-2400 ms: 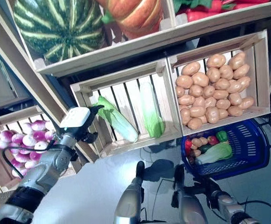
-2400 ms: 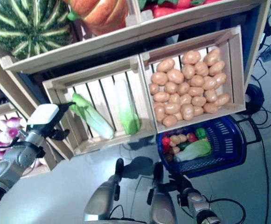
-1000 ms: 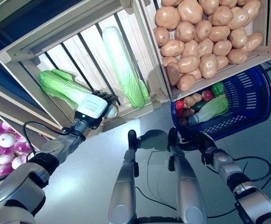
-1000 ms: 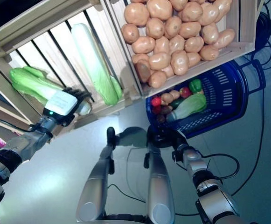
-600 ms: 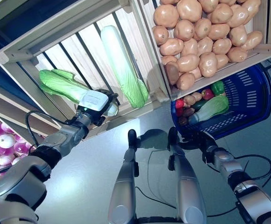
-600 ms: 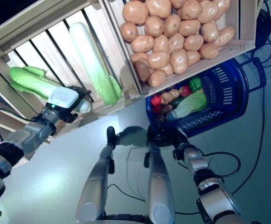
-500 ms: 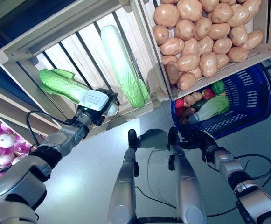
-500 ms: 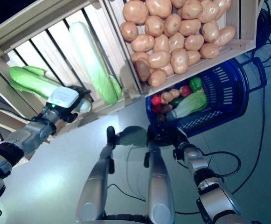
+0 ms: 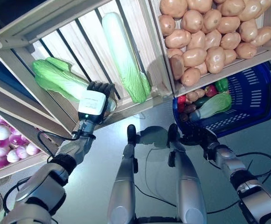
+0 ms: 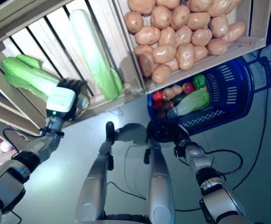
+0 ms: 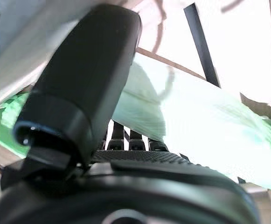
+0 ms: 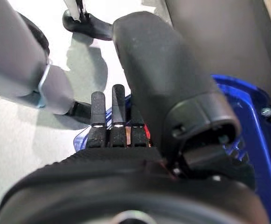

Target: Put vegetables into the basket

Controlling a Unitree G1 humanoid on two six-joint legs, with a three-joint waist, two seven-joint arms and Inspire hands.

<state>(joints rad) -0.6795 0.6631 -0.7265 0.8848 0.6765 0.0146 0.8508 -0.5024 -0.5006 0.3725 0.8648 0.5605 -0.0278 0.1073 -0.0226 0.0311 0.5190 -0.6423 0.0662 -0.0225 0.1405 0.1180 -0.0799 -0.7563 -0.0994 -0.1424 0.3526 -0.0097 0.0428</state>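
Green cabbage [image 9: 60, 80] meets the left hand [image 9: 99, 91]; its wrist view shows fingers [image 11: 130, 138] open underneath.

Pale slatted wooden crates [image 9: 140, 56], perforated blue plastic basket [image 9: 252, 100]

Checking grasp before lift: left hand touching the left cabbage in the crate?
Touching. In the left wrist view the left hand has its thumb and fingers on the cabbage.
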